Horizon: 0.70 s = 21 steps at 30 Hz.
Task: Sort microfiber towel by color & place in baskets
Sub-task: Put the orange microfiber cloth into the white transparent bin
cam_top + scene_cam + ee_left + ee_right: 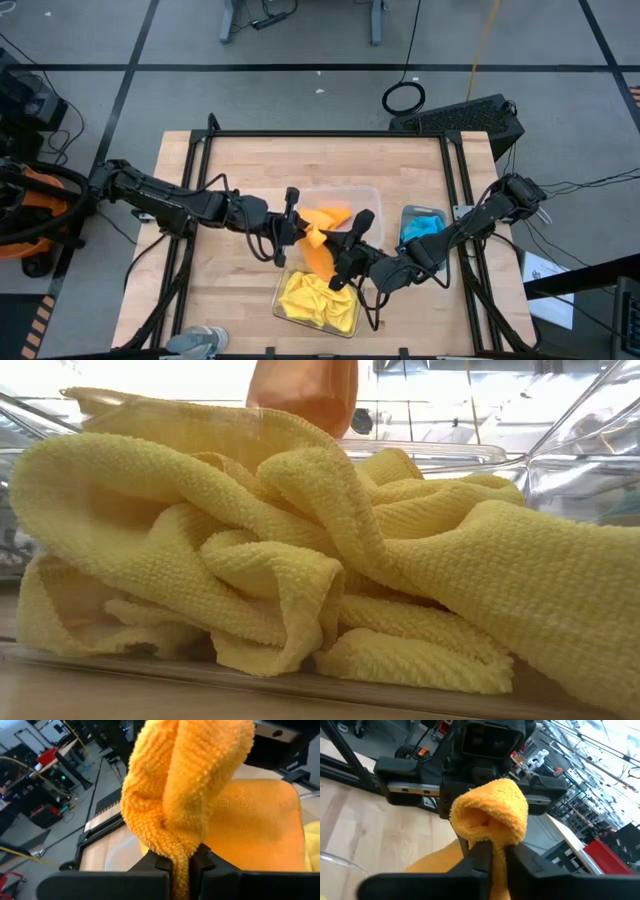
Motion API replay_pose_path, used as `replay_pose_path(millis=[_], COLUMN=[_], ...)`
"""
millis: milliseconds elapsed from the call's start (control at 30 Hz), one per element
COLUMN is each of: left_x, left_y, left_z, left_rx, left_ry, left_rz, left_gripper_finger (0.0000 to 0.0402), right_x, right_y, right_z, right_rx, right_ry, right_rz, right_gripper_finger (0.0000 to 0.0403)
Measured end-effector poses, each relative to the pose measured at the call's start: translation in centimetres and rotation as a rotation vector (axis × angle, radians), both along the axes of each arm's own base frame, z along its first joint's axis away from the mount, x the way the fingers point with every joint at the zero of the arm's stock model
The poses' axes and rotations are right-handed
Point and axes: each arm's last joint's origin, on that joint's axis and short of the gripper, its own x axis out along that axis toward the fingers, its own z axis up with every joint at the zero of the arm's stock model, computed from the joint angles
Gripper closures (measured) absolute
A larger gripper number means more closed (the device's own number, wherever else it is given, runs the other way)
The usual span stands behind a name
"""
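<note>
**A:** Start with the big things. Where does the sort stand?

**B:** On the bench point(250, 160) there are three baskets. The near basket point(285, 305) holds the yellow towels point(318, 300). The right basket point(408, 215) holds blue cloth point(422, 226). The far basket point(365, 195) in the middle has one orange towel point(330, 214) in it already.

**A:** And the other orange towel?

**B:** The held orange towel point(318, 252) hangs between the two arms, above the gap between the far and near baskets. Both hands are clamped on it: the left hand point(180, 865) pinches a fold of it, and the right hand point(492, 852) pinches another bunch of the same cloth.

**A:** So what could go wrong?

**B:** My main worry is the double grip. If the arms move apart while both stay closed, the cloth gets stretched taut and may tear free of one hand unpredictably. If both let go here, I'd expect it to drop on the yellow pile or drape over a rim, since it sits so near the yellow basket.

**A:** Anything smaller?

**B:** The loose tail hanging down could drag on the far basket's wall and nudge the tub as the cloth is carried over. The looped pile might also snag on a fingertip at release.
</note>
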Motion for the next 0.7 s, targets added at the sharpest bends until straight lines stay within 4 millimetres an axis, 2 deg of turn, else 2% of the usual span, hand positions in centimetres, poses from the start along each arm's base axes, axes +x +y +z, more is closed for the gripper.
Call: replay_pose_path(millis=[67,167,300,500,600,700], left_x=[0.0,0.0,-0.1,-0.4,-0.5,-0.4], left_y=[0.0,0.0,0.0,0.0,0.0,0.0], left_z=[0.0,0.0,-0.3,-1.1,-1.2,-1.2], left_rx=[-0.025,-0.087,-0.186,-0.207,-0.233,-0.269], left_ry=[0.001,0.005,0.04,0.139,0.145,0.146], left_rz=[0.008,0.028,0.063,0.082,0.093,0.106], left_gripper_finger=[0.0381,0.0354,0.0284,0.0193,0.0178,0.02], right_x=[0.0,-0.1,-0.3,-0.6,-0.6,-0.6], right_y=[0.0,-0.2,-0.2,0.0,0.1,0.1], right_z=[0.0,0.1,0.1,0.3,0.5,0.6], right_rx=[-0.013,-0.038,-0.091,-0.143,-0.136,-0.129], right_ry=[0.001,0.0,0.02,0.036,0.019,0.01], right_rz=[-0.018,-0.085,-0.144,-0.194,-0.198,-0.197], right_gripper_finger=[0.0394,0.0388,0.0388,0.0395,0.0394,0.0394])
